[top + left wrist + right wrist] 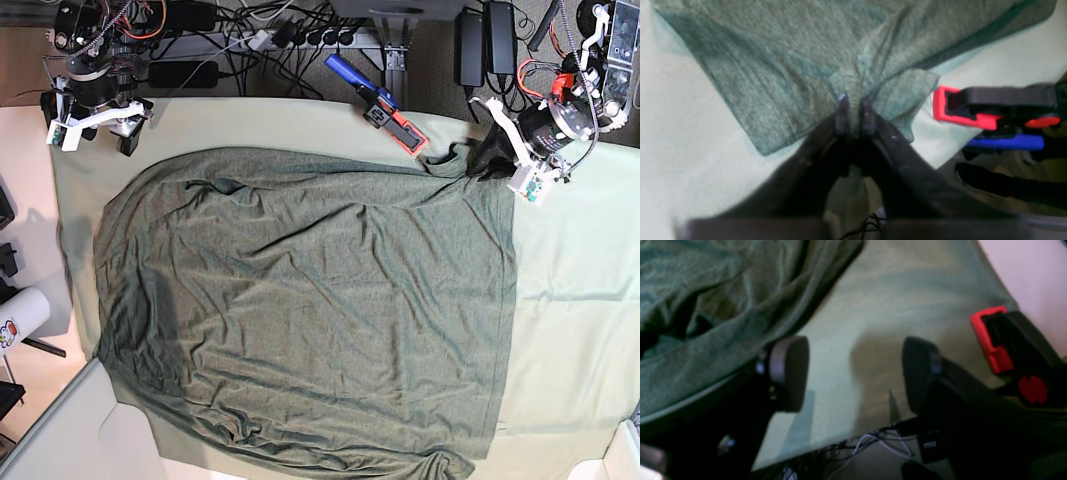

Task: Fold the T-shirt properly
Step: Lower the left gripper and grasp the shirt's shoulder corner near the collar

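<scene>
The dark olive T-shirt (300, 320) lies spread and wrinkled over most of the pale green table cloth (570, 300). At its far right corner, my left gripper (478, 158) is shut on a bunched fold of the T-shirt (773, 66); in the left wrist view the left gripper (855, 103) has cloth pinched between its fingertips. My right gripper (127, 140) is over the table's far left corner. In the right wrist view the right gripper (853, 373) stands open over bare cloth, and the T-shirt (706, 290) edge runs beside its left finger (788, 373).
A red, black and blue clamp (385, 108) sits on the table's far edge, close to the held corner (973, 110). Another red and black clamp (993, 340) is right of the right gripper. Cables and power strips (250, 40) run behind the table. A white cup (20, 315) stands off the left side.
</scene>
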Available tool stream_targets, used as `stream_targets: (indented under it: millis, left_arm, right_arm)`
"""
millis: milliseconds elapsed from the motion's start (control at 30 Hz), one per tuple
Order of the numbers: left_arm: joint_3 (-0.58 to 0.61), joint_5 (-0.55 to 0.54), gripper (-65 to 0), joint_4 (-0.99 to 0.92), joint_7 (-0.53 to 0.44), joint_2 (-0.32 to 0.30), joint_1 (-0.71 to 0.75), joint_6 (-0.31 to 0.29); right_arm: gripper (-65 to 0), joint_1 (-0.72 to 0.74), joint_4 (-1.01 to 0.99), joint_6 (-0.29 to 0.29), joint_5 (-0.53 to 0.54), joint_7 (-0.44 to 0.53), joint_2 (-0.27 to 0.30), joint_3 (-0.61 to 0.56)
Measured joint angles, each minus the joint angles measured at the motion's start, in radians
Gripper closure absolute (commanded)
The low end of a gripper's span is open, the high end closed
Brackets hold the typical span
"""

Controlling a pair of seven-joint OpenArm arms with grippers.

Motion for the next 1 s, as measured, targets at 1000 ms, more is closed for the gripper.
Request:
stream_targets:
  millis: [1000]
  left_arm:
    - [0.188,0.068,-16.2,-0.158,-0.072,-0.091,-0.416,-0.164]
  right_arm:
    - [-43.5,0.061,0.0,-0.005,-0.026,0.003,-0.007,0.0]
